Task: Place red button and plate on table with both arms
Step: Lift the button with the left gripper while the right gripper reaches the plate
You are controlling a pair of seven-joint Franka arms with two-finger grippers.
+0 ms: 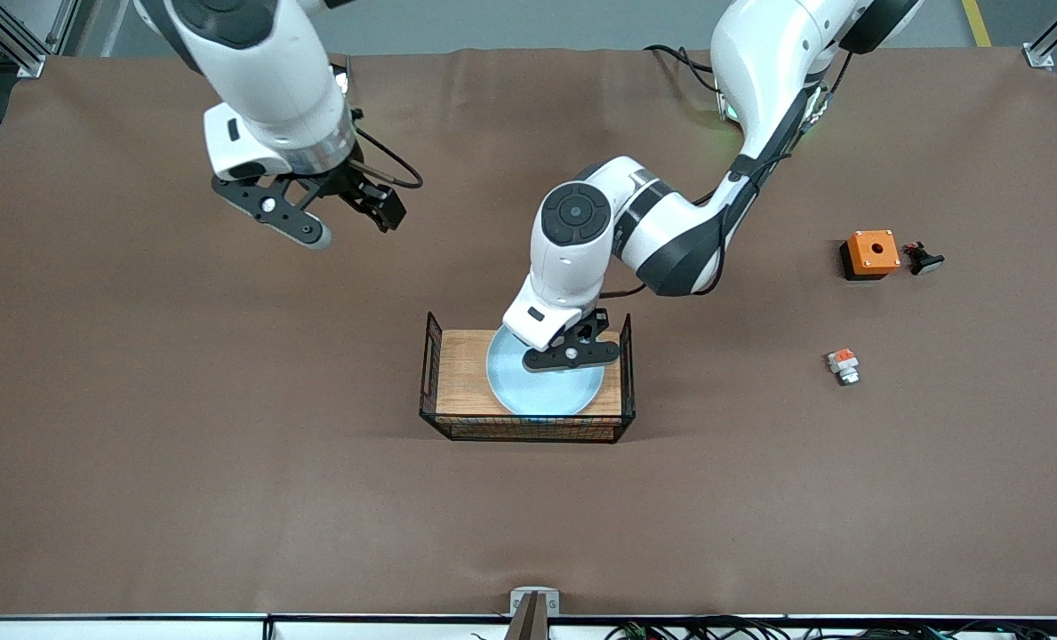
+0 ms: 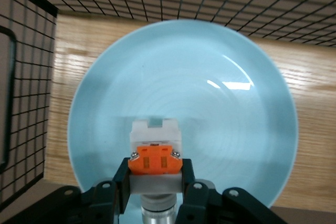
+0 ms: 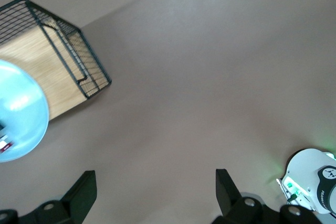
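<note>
The pale blue plate (image 1: 546, 391) lies on the wooden board (image 1: 461, 373) inside the black wire mesh. My left gripper (image 1: 571, 356) is low over the plate, shut on the red button (image 2: 155, 145), a white block with an orange patch and a round end toward the wrist. In the left wrist view the gripper (image 2: 156, 166) clamps the block's sides over the plate (image 2: 210, 77). I cannot tell whether the button touches the plate. My right gripper (image 1: 346, 218) hangs open and empty over the brown table (image 1: 181, 373) toward the right arm's end, and its wrist view shows it (image 3: 155, 179) above bare sheet.
The wire mesh frame (image 1: 528, 431) rises round the board. Toward the left arm's end of the table stand an orange box with a hole (image 1: 872, 252), a small black piece (image 1: 924, 259) beside it, and a smaller white-orange piece with a grey end (image 1: 843, 364).
</note>
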